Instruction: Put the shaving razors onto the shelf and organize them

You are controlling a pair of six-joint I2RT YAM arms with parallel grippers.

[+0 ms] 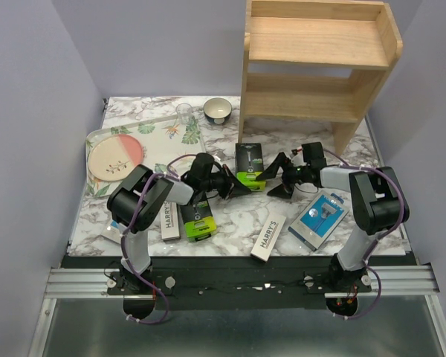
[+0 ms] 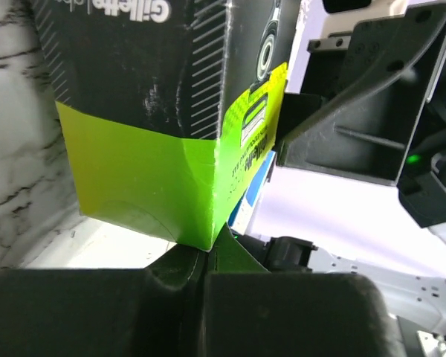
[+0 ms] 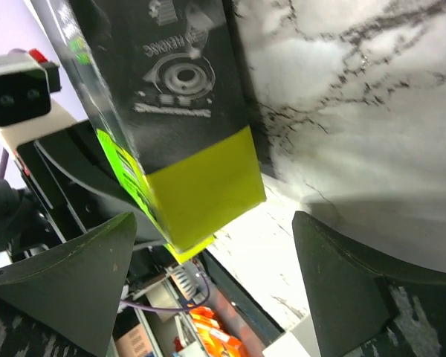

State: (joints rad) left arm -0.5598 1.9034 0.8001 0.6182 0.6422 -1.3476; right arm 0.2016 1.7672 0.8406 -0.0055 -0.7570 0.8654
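Observation:
One black shaving razor box with a lime-green end lies mid-table between my two grippers. My left gripper is shut, its fingertips meeting right at the box's green corner; whether they pinch an edge I cannot tell. My right gripper is open, and its two fingers straddle the box's green end without touching it. A second black-and-green box, two white HARRY'S boxes and a blue-and-white pack lie near the front. The wooden shelf stands at the back right with nothing on it.
A floral tray at the back left holds a pink plate. A small bowl and a clear glass stand left of the shelf. Walls close in on both sides of the table.

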